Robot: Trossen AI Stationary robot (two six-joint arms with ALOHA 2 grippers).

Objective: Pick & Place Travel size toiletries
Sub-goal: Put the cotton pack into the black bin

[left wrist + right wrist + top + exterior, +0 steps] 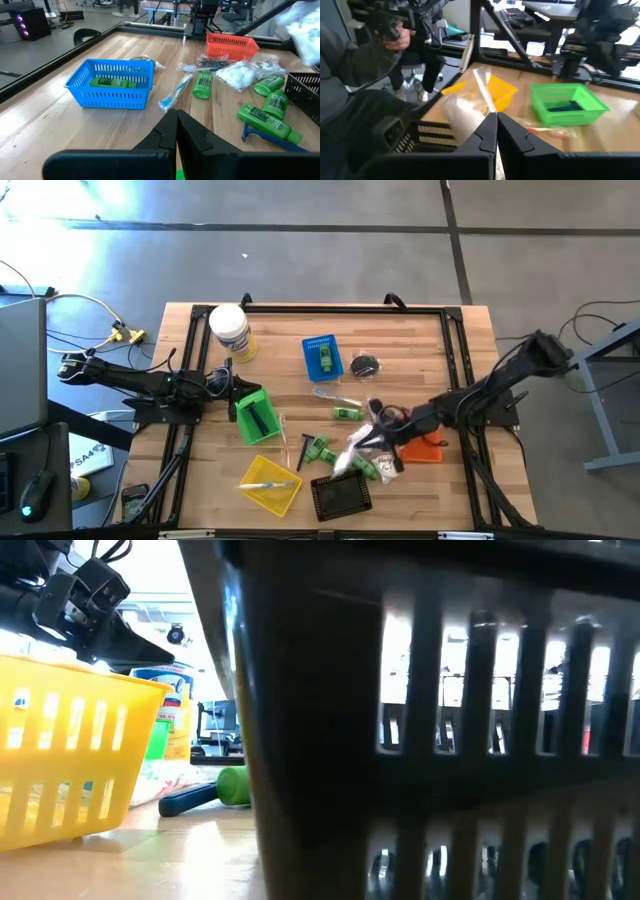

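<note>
My right gripper (372,436) is shut on a white soft packet (356,444) and holds it in the air above the near-right of the table, by the black basket (340,496). In the right wrist view the packet (464,115) sits before the shut fingers. Green little bottles (320,451) (202,84), a toothbrush in a wrapper (175,95) and another white packet (236,76) lie on the wood. A further green bottle (107,82) lies in the blue basket (322,356). My left gripper (176,129) is shut and hovers over the green basket (255,416), touching nothing. My right gripper pinches the white packet between its two fingers at its clear plastic top edge (485,95); the fingers come slanting down from the table's right. The packet is lifted clear of the table and bulges out beyond the fingertips, over the black basket's rim (427,131).
A yellow basket (270,485) stands near the front edge, an orange basket (425,448) under my right arm, and a big white jar (230,330) at the far left. A round black piece (365,364) lies beside the blue basket. A person (355,60) stands beyond the table.
</note>
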